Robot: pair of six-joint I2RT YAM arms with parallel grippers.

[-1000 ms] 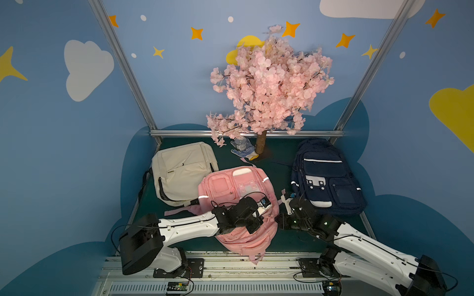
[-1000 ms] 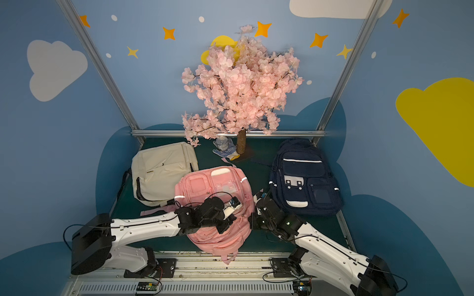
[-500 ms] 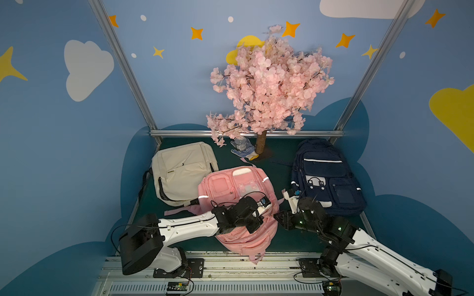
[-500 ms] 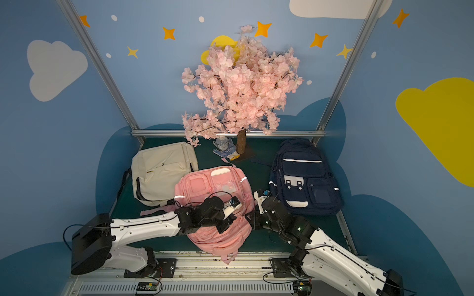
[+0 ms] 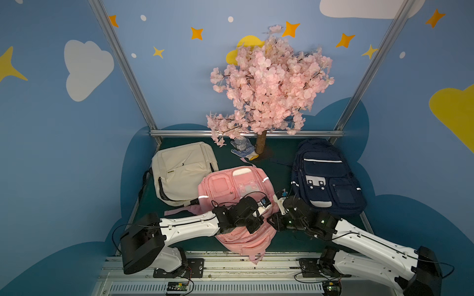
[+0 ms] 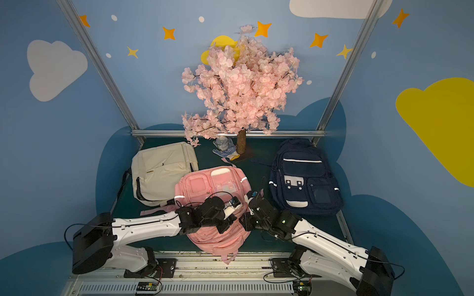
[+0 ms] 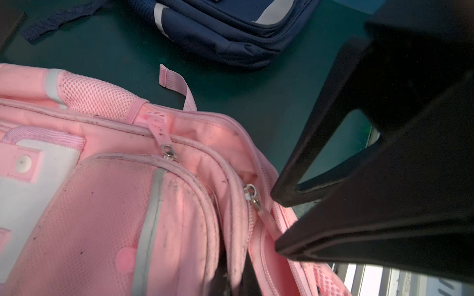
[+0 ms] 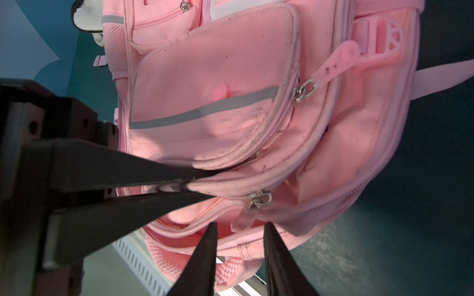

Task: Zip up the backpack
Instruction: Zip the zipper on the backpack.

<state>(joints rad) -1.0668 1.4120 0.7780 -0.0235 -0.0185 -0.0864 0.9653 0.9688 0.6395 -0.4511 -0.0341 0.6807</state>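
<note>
1. The right gripper [image 8: 240, 225] has its jaws a narrow way apart and holds nothing. The translucent zipper pull [image 8: 243, 217] lies just off their tips, in line with the gap.
2. The left gripper [image 8: 195, 185] has its jaws clamped on the piped rim of the pink backpack [image 5: 230, 184], beside the gaping mouth.
3. The pull looks like a thin, rubbery tab, likely floppy and slick, so it is best pinched close to the metal slider [image 8: 260, 200]. The bag is soft, slack cloth and will probably bunch rather than resist. The left hold should therefore keep the track taut.
4. The bag lies face up in the middle of the worktop [image 5: 279, 169], its near end drooping over the front rail.
5. A front-pocket pull [image 8: 333, 64] sits close by and could be mistaken for the right one.
6. The navy backpack [image 5: 325, 179] lies just beside the right arm, and the cream backpack [image 5: 183, 169] lies on the other side. The blossom tree [image 5: 269, 82] stands well back, clear of the work.
</note>
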